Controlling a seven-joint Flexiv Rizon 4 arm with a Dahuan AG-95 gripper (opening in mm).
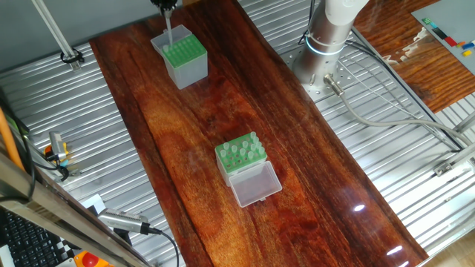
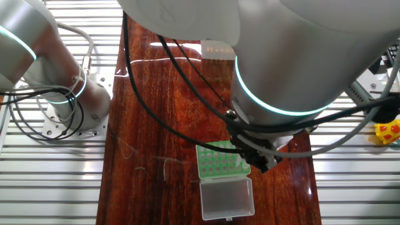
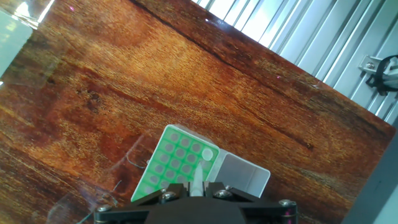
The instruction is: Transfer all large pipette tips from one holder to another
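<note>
Between the fingers of the gripper (image 3: 196,191), the hand view shows one large pipette tip (image 3: 196,177) clamped above the taller box (image 3: 180,163). Only one fixed view shows the low green rack (image 1: 241,153) well apart, tips standing in it.

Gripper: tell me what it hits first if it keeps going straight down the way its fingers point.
Most likely the green perforated top of the taller translucent box: the gripper holds a pipette tip right above its holes. Depth is unclear.
</note>
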